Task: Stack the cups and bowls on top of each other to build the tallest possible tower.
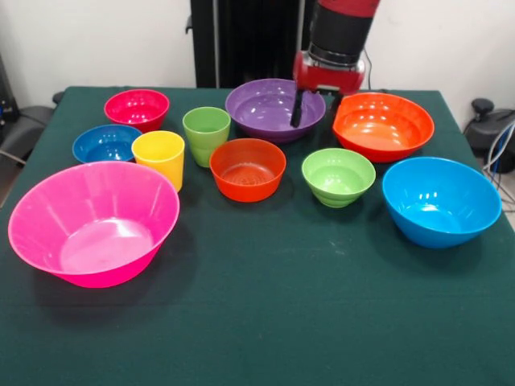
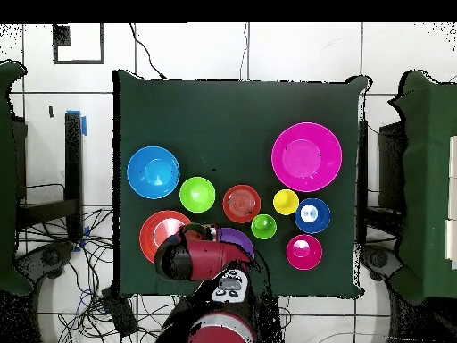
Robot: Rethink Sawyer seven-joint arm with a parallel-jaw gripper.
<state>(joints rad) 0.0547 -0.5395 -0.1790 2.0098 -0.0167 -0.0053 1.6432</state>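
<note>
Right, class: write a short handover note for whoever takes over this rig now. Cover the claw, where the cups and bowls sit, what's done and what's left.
Claw: over the large purple bowl at the table's far side, holding nothing; open.
Far row: small magenta-red bowl, purple bowl, large orange bowl.
Middle: small dark blue bowl, yellow cup, light green cup, small orange-red bowl, small green bowl, large light blue bowl.
Near: large pink bowl.
Done: nothing stacked; every piece stands alone, upright.
Left: the whole tower.
</note>
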